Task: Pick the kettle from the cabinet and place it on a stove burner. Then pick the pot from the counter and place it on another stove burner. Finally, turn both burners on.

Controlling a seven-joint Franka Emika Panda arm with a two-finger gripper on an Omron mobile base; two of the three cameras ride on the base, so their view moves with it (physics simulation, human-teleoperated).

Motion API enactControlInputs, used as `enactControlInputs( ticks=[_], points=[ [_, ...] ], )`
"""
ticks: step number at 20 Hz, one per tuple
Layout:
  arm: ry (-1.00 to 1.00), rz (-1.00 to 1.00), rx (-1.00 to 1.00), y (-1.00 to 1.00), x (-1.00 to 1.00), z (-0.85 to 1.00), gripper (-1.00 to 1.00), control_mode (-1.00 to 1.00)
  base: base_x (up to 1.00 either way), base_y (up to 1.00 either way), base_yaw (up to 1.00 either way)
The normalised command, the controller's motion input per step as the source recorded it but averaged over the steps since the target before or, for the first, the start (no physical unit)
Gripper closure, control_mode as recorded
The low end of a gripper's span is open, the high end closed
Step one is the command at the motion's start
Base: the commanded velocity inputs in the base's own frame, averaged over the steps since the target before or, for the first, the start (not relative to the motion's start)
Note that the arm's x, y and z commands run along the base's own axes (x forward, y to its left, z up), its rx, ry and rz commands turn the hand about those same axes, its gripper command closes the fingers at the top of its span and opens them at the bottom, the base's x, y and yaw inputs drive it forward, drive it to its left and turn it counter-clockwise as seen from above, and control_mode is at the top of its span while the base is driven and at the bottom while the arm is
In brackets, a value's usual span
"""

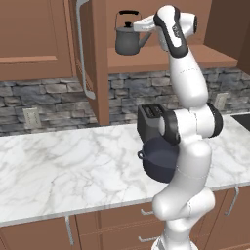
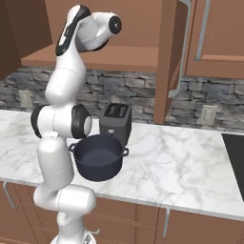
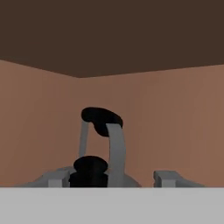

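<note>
The pincer (image 3: 109, 178) sits at the small dark grey metal kettle (image 1: 128, 40) on the brown wooden cabinet's (image 1: 100, 63) shelf, its pale fingers (image 3: 166, 178) flanking the lid knob and arched handle; whether they grip cannot be told. On the white marble tabletop (image 1: 63, 166), the wide dark pot (image 2: 99, 157) sits at six o'clock from the black toaster (image 2: 116, 123). No writing is legible.

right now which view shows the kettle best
The left base view: the whole kettle sits on the cabinet shelf. The hand view gives just its handle and lid knob; in the right base view the arm blocks it.
</note>
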Motion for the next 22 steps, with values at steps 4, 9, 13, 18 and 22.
enactControlInputs(
  ticks=[4,9,13,18,22],
  points=[
    [0.00,0.03,0.00,0.06,0.00,-0.02,1.00,-1.00,0.00,0.00,0.00],
    [0.00,0.00,0.00,0.00,0.00,0.00,1.00,-1.00,0.00,0.00,0.00],
    [-0.01,0.00,0.00,0.00,0.00,0.00,1.00,-1.00,0.00,0.00,0.00],
    [-0.02,0.00,0.00,0.00,-0.13,0.00,1.00,-1.00,0.00,0.00,0.00],
    [0.00,0.00,-0.01,0.03,-0.15,0.00,1.00,-1.00,0.00,0.00,0.00]
  ],
)
